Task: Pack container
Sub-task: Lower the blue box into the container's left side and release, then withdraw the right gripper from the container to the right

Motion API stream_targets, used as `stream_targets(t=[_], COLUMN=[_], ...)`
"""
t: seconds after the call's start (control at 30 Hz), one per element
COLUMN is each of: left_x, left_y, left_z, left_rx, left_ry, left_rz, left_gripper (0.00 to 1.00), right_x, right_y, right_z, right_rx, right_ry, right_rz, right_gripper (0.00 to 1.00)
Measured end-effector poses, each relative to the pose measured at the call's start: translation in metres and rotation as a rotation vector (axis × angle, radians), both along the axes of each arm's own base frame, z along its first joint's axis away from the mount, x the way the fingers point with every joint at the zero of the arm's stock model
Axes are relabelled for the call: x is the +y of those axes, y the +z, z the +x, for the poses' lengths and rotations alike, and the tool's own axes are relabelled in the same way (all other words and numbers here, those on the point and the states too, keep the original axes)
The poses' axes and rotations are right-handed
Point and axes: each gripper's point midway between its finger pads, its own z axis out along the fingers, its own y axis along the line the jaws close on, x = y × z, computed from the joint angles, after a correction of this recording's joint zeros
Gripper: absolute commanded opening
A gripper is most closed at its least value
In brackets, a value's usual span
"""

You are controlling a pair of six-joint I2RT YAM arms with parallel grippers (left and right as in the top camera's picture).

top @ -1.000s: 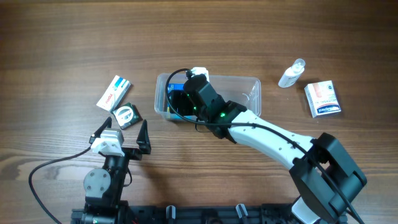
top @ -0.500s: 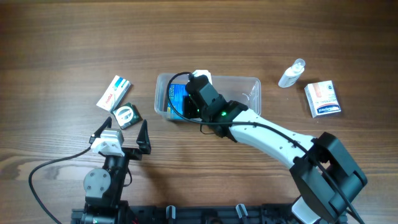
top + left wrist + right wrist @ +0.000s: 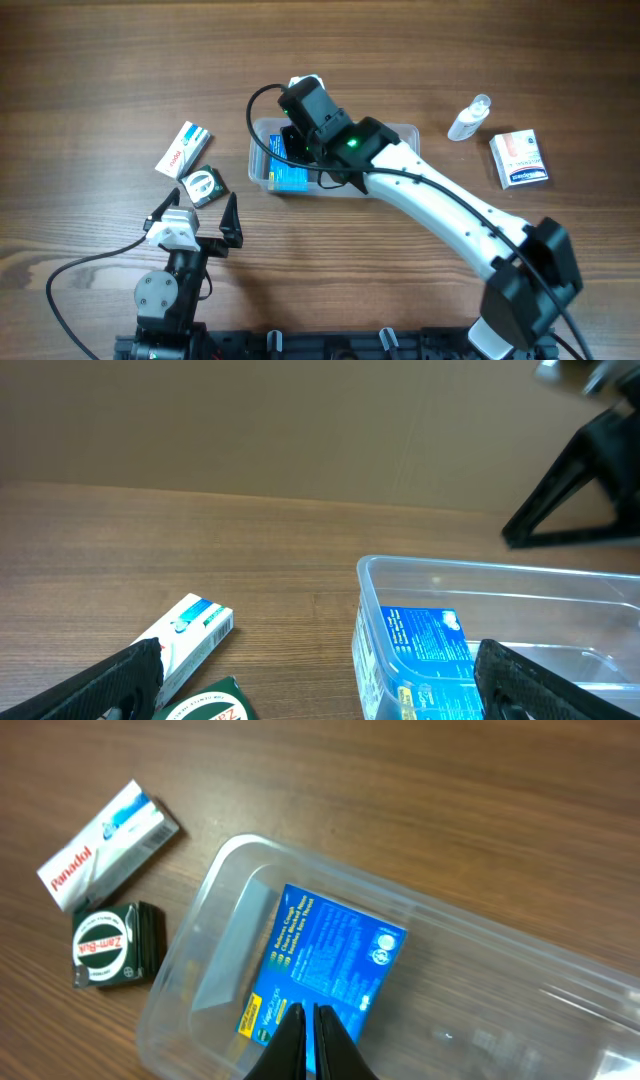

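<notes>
The container (image 3: 398, 150) sits mid-bench (image 3: 100, 80), blue box (image 3: 325, 965) flat inside. Our right fingers (image 3: 311, 1020) hover over it pinched together, empty. Left fingers (image 3: 196, 215) gape wide, empty, by the near edge. Swing away low and we could clip the rim and skid it.

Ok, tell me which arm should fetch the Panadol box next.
Left, I'd say. The left pincer sits open just short of the Panadol box and dark green box; the right pincer is shut above the container, its arm stretched across from the right.
</notes>
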Motion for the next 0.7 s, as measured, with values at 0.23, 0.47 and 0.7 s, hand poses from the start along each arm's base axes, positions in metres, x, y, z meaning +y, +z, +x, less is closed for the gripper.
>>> stream_targets(t=[0.23, 0.47, 0.7], left_x=[0.0, 0.0, 0.0], left_y=[0.0, 0.0, 0.0], left_z=[0.0, 0.0, 0.0], left_rx=[0.0, 0.0, 0.0], left_ry=[0.0, 0.0, 0.0], left_rz=[0.0, 0.0, 0.0], left_gripper=[1.0, 1.0, 1.0], right_x=[0.021, 0.029, 0.034], right_y=[-0.079, -0.107, -0.101], right_z=[0.001, 0.002, 0.003], right_rx=[0.086, 0.106, 0.105], right_ry=[0.092, 0.117, 0.124], right_rz=[-0.078, -0.09, -0.077], right_gripper=[0.04, 0.04, 0.04])
